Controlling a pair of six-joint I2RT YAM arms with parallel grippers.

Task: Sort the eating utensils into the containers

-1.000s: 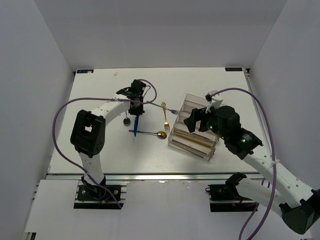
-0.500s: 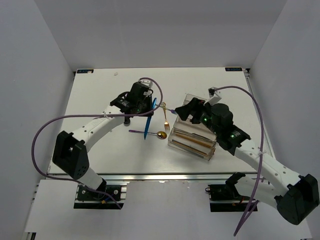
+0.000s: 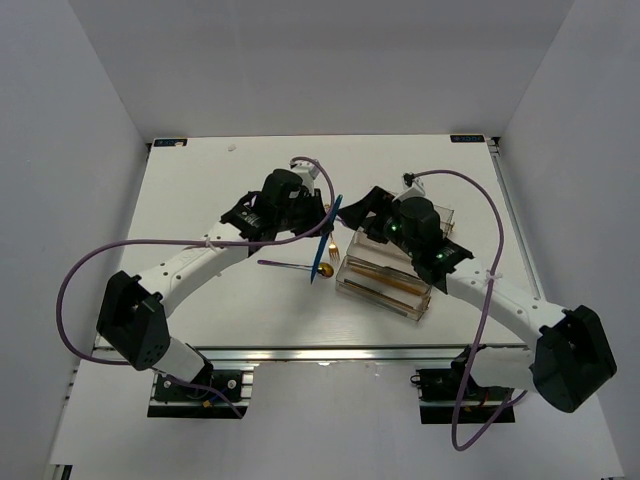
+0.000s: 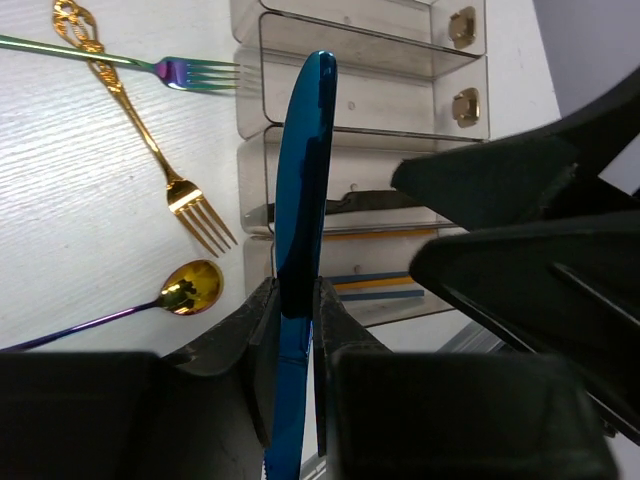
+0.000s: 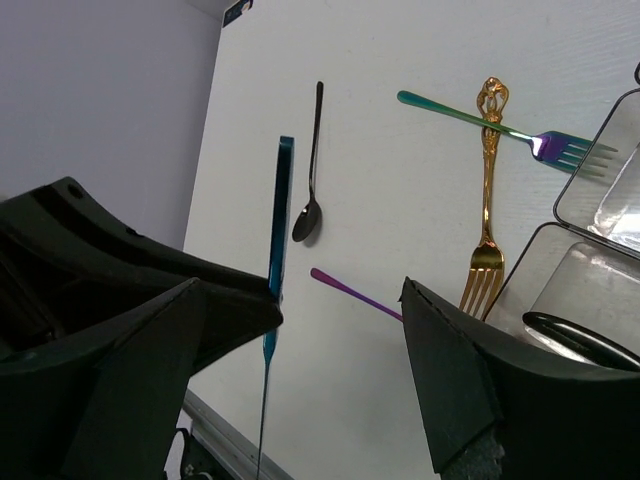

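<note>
1. Left end effector [image 4: 292,300] is clamped tight on the blue knife [image 4: 305,170], pinching it partway along. The long end juts straight ahead, off the tabletop [image 4: 80,200].
2. Just past the knife's tip sits the clear organizer tray [image 4: 400,110], with wooden chopsticks [image 3: 388,284] in one compartment.
3. Ahead-left of that end effector, the gold fork [image 4: 150,150] and iridescent fork [image 4: 190,72] lie crossed. The gold-bowled purple-handled spoon [image 4: 190,288] rests just left of its fingers.
4. Right end effector [image 5: 300,290] is spread wide, gripping nothing. The knife shows between its fingers, and the black spoon [image 5: 312,180] lies beyond.
</note>
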